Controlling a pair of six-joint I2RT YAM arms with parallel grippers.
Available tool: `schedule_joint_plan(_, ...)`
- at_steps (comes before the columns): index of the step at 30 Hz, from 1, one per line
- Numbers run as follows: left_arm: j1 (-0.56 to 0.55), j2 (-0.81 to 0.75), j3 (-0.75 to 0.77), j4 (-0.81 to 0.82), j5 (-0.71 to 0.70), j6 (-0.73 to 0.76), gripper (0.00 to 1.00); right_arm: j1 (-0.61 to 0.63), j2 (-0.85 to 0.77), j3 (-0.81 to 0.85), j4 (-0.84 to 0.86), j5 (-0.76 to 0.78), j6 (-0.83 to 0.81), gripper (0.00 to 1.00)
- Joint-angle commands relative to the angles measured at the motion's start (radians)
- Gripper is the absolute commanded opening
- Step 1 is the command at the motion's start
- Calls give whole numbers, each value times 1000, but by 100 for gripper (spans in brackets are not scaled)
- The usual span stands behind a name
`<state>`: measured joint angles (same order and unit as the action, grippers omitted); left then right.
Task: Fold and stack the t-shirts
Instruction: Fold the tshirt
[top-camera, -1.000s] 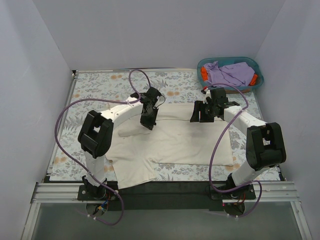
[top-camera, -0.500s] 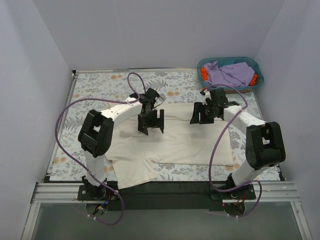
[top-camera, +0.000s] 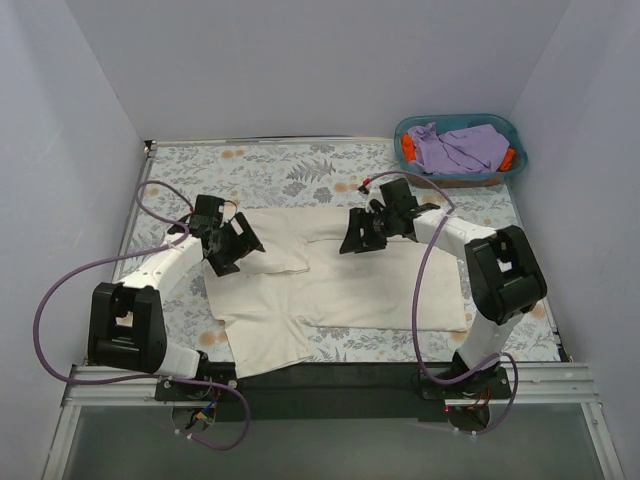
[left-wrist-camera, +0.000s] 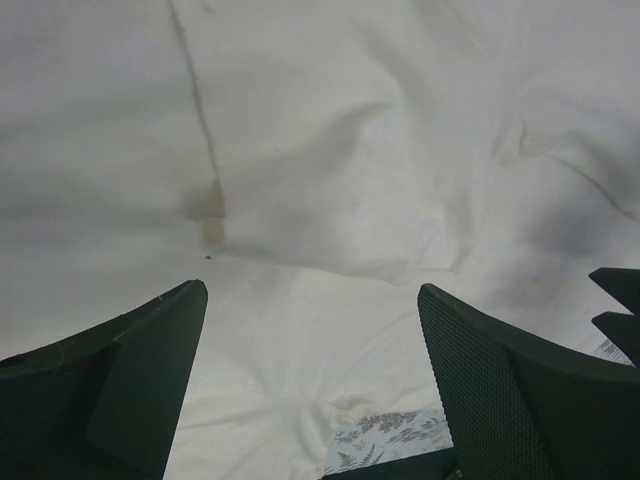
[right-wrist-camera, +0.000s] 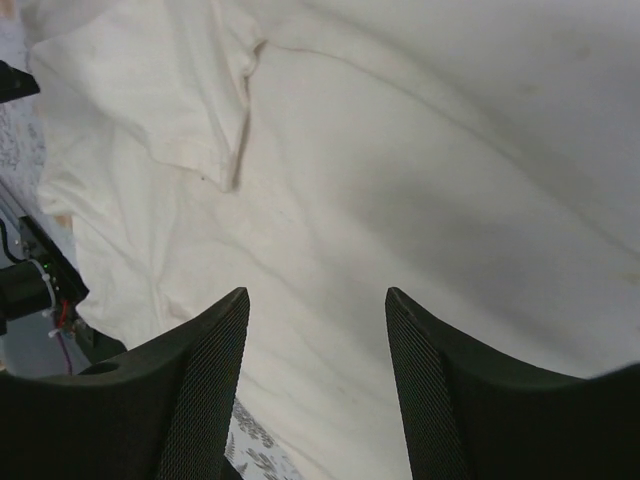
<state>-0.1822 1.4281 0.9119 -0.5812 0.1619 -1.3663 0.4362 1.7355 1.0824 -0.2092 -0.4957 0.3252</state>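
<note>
A large cream t-shirt (top-camera: 350, 290) lies spread on the table, with its left part folded over in a puffy lump (top-camera: 272, 260). My left gripper (top-camera: 232, 248) hovers at the shirt's left edge, open, nothing between its fingers; in the left wrist view the left gripper (left-wrist-camera: 310, 290) frames wrinkled cream t-shirt cloth (left-wrist-camera: 330, 150). My right gripper (top-camera: 358, 235) is open above the shirt's upper middle; the right wrist view shows the right gripper (right-wrist-camera: 316, 295) over smooth cream t-shirt cloth (right-wrist-camera: 420, 160). A lavender t-shirt (top-camera: 460, 148) and an orange-red garment (top-camera: 408, 148) sit in the basket.
The teal plastic basket (top-camera: 455, 119) stands at the back right corner. The table (top-camera: 250, 165) carries a leaf-patterned cover, bounded by white walls on three sides. A black strip and metal rail (top-camera: 330, 380) run along the near edge by the arm bases.
The left gripper opened, let go of the cream cloth and swung left from the shirt's middle to its left edge. The right gripper shifted left toward the centre.
</note>
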Motion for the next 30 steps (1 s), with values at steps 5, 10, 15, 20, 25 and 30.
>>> schedule_joint_plan(5,92,-72,-131,181,31,22,75,119,146,117,168,-98,144,48)
schedule_joint_plan(10,98,-78,-159,270,45,62,74,139,216,146,249,-119,209,45)
schedule_joint_plan(15,98,-61,-176,314,56,107,75,160,274,175,272,-122,236,44)
schedule_joint_plan(20,98,-23,-188,323,93,128,75,171,312,185,284,-141,261,42)
schedule_joint_plan(25,98,-11,-205,343,136,142,75,182,320,180,292,-153,264,41)
schedule_joint_plan(30,98,-12,-219,354,153,150,74,194,338,189,295,-158,270,41)
